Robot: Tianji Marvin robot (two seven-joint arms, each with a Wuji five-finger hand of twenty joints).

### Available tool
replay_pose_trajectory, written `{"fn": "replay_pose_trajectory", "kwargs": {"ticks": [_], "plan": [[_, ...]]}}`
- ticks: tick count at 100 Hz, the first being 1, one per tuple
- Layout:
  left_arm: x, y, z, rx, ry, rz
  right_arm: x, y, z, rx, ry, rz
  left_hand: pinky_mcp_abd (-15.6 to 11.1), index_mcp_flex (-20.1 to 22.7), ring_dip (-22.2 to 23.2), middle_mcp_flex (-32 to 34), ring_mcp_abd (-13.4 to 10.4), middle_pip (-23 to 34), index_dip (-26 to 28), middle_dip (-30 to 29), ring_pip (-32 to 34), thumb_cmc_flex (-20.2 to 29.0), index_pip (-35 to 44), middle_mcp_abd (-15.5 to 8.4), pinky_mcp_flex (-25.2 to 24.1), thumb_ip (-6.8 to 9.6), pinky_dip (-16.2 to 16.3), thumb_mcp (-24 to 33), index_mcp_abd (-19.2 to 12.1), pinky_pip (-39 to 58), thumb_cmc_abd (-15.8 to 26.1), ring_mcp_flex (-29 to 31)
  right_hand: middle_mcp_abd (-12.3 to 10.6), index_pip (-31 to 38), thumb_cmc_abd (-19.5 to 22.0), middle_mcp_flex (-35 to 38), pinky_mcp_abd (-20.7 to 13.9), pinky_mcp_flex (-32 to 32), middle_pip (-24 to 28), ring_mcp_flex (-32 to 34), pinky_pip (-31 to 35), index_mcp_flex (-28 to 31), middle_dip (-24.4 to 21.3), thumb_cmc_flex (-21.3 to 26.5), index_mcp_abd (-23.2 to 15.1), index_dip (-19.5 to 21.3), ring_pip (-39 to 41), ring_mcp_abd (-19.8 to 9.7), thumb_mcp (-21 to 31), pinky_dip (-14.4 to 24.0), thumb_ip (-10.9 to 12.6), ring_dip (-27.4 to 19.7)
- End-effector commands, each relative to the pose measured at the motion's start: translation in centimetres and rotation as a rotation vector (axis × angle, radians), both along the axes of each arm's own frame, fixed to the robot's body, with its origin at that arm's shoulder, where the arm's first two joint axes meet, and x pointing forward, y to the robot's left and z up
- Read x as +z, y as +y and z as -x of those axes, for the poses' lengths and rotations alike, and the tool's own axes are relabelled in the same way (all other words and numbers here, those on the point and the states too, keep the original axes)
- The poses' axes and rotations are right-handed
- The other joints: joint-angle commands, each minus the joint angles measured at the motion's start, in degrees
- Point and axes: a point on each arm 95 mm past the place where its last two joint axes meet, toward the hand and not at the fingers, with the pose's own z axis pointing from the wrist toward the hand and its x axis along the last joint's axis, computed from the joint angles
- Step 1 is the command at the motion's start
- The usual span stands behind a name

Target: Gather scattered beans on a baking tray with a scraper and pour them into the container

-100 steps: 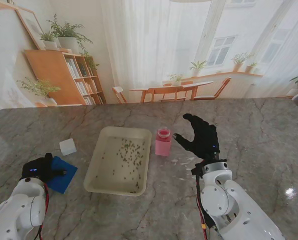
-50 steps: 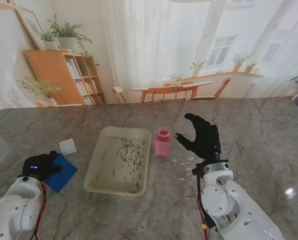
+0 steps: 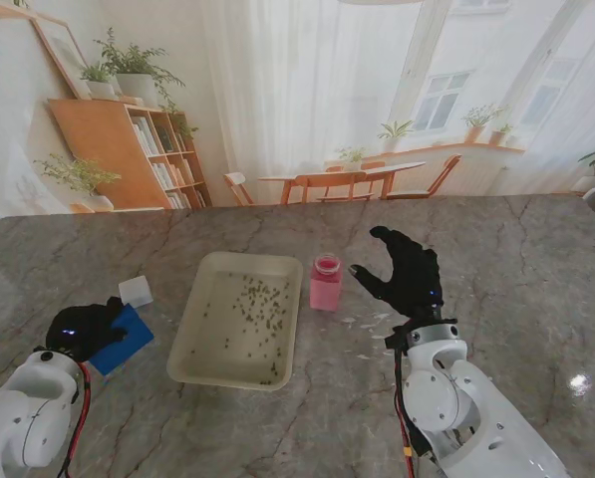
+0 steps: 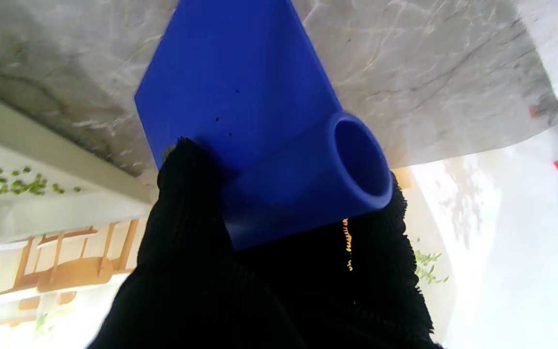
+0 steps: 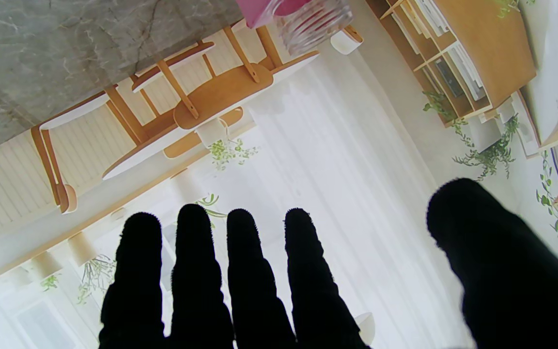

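Left hand (image 3: 83, 329), seen from the stand view, lies closed over the blue scraper (image 3: 121, 337) at the near left of the table; the baking tray (image 3: 202, 344) sits just to its right, beans (image 3: 262, 304) scattered across the tray floor, mostly in its farther half. A small white block (image 3: 135, 291) rests just beyond the hand, apart from the tray. Right hand (image 3: 407, 274) is raised with fingers spread, holding nothing; the pink container (image 3: 325, 282) stands just to its left, beside the tray's far right corner.

Left wrist view: the gloved fingers (image 4: 187, 203) wrap the scraper's (image 4: 240, 106) tubular handle, with the blade held above the marble; the tray rim (image 4: 41, 145) and beans (image 4: 12, 177) lie beside it.

Right wrist view: four fingers (image 5: 240, 271) and thumb are extended and apart, and the container (image 5: 303, 14) appears beyond the fingertips.

Progress, as judged: only the tool is grasped. Gathering and pouring remain undone. Nothing stands between scraper and tray; the tray wall must be cleared first.
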Motion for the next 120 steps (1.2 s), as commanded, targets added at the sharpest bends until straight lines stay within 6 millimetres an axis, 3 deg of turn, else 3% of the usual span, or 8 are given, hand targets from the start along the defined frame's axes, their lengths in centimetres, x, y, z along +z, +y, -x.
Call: {"fn": "replay_pose_trajectory", "kwargs": {"ticks": [1,13,37,42,49,68,88,120], "plan": [[1.4,-1.1,0.2,-0.040,-0.027,0.016,-0.1,0.1,0.1,0.002,0.006,-0.001,-1.3,-3.6,2.5,-2.3,-6.3,3.8,6.5,-0.8,3.9,6.7,6.3,1.3,0.2,4.49,2.4,4.2,1.4,2.7,7.4,-0.8,-1.1,0.7,1.2,0.1,0.6,-0.1,0.1,0.8,-0.9,0.3,-0.2,-0.2,-1.5,-0.7,0.0,-0.6,-0.6,0.7,1.9,1.2],[3.3,-2.0,0.5,-0.104,-0.075,0.013,0.0,0.0,0.2,-0.001,-0.001,-0.003,-1.6,-6.5,3.9,-3.4,-7.2,6.4,10.8,2.2,4.8,5.4,7.0,-0.1,-0.6,4.59,3.2,3.9,1.4,3.1,10.0,-1.8,-1.0,0.8,1.2,0.2,0.6,-0.1,0.1,0.9,-0.9,0.3,-0.2,-0.2,-1.4,-0.7,0.0,-0.6,-0.6,0.7,1.9,1.2],[6.9,-4.2,-0.6,-0.265,-0.213,0.005,0.0,0.0,0.3,-0.005,-0.009,-0.014,-2.5,-6.2,3.4,-4.5,-7.3,6.0,8.9,2.3,3.4,6.5,4.1,-0.8,-1.6,4.47,2.4,3.9,-0.6,0.8,8.9,-2.7,-1.0,0.7,1.3,0.2,0.6,-0.1,0.1,0.8,-1.0,0.2,-0.2,-0.1,-1.5,-0.7,0.0,-0.6,-0.7,0.8,1.9,1.2],[7.5,-4.7,-1.2,-0.299,-0.236,0.007,0.0,0.0,0.3,-0.003,-0.010,-0.017,-2.5,-4.2,3.1,-4.0,-6.9,5.6,7.2,1.7,3.1,6.6,2.2,-0.5,-1.6,4.42,2.5,3.8,-2.7,0.7,7.1,-2.3,-1.1,0.8,1.3,0.3,0.6,-0.1,0.1,0.9,-1.0,0.4,-0.2,-0.1,-1.5,-0.7,0.0,-0.6,-0.7,0.8,1.9,1.2],[8.0,-5.5,-2.5,-0.340,-0.268,0.017,0.0,0.1,0.3,0.002,-0.011,-0.021,-3.0,1.0,1.5,-1.2,-6.0,3.7,2.7,2.6,1.3,6.4,-2.1,-3.1,-0.1,3.99,1.4,3.7,-6.7,-0.5,3.3,-0.5,-1.0,0.8,1.3,0.3,0.6,0.0,0.1,0.9,-1.0,0.4,-0.2,-0.1,-1.5,-0.7,0.0,-0.6,-0.7,0.8,1.9,1.2],[8.2,-7.9,-6.6,-0.391,-0.278,0.106,-0.2,0.6,0.0,0.030,-0.004,-0.033,-3.3,6.6,-0.3,-1.9,-5.3,1.2,-8.8,3.6,-2.4,6.4,-7.3,-4.9,-1.4,3.85,-0.4,3.8,-9.3,-3.7,3.7,-1.6,-1.1,0.8,1.4,0.6,0.6,0.0,0.1,1.0,-0.9,0.5,-0.2,0.0,-1.7,-0.8,0.0,-0.7,-0.9,0.9,1.9,1.1],[7.7,-10.3,-10.9,-0.454,-0.256,0.113,-0.3,0.9,0.0,0.045,-0.002,-0.040,-1.0,0.1,-0.4,-8.2,-3.2,1.1,-6.8,4.7,-3.7,9.2,-3.3,-1.9,-6.7,4.33,-0.1,4.2,-3.8,-6.3,6.9,-7.5,-1.2,0.8,1.3,0.7,0.6,0.0,0.0,1.1,-1.0,0.6,-0.2,0.0,-1.7,-0.8,-0.2,-0.7,-1.0,0.9,1.9,1.1],[5.1,-13.2,-15.5,-0.541,-0.195,0.140,-0.7,1.2,-0.5,0.068,0.014,-0.037,0.3,-3.8,-1.1,-9.9,-2.3,-1.5,0.2,10.1,-3.4,9.2,8.8,-2.4,-11.5,4.34,-0.7,4.5,-6.2,-6.8,0.0,-11.9,-1.2,0.9,1.4,1.1,0.4,0.2,0.0,1.2,-1.0,0.7,-0.2,-0.1,-1.8,-0.9,-0.2,-0.7,-1.1,0.9,1.9,1.1]]}}
